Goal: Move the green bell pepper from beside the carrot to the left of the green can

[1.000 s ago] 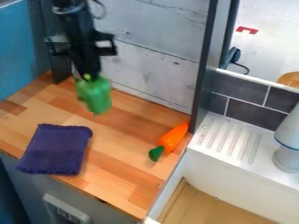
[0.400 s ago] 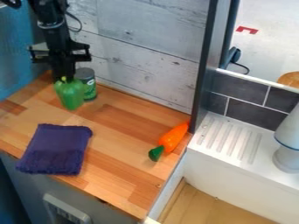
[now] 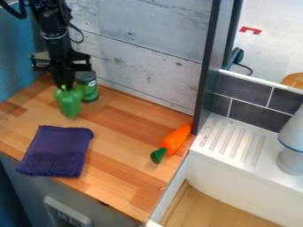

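Green pepper [image 3: 69, 104], upper left of frame; gripper [image 3: 65, 87], jaws closed on its top; best kept upright, clear of can [image 3: 90, 92].

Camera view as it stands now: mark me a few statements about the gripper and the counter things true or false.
The black gripper is at the green toy pepper's top. True.
The orange toy carrot with a green end lies on the folded purple cloth. False: it lies apart, on the wooden counter.
The green can with a grey top lies on its side. False: it stands upright.
The cloth lies nearer the pepper than the carrot does. True.
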You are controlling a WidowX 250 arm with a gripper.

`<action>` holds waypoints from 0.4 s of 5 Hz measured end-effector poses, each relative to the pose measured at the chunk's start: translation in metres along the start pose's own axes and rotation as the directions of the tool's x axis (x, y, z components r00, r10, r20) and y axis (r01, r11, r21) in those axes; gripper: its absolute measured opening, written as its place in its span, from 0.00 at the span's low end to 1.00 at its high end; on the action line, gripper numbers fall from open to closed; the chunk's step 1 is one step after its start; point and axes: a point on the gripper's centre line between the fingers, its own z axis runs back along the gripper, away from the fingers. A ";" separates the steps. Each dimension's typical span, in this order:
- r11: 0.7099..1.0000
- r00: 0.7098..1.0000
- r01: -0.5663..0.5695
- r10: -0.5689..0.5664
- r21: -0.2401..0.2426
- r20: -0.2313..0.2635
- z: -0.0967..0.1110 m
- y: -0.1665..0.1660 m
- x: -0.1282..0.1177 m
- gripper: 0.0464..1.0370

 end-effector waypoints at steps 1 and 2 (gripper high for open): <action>1.000 1.000 -0.002 0.002 -0.006 0.004 0.000 0.005 0.002 0.06; 1.000 1.000 -0.017 0.017 -0.011 -0.002 -0.008 0.012 0.003 0.09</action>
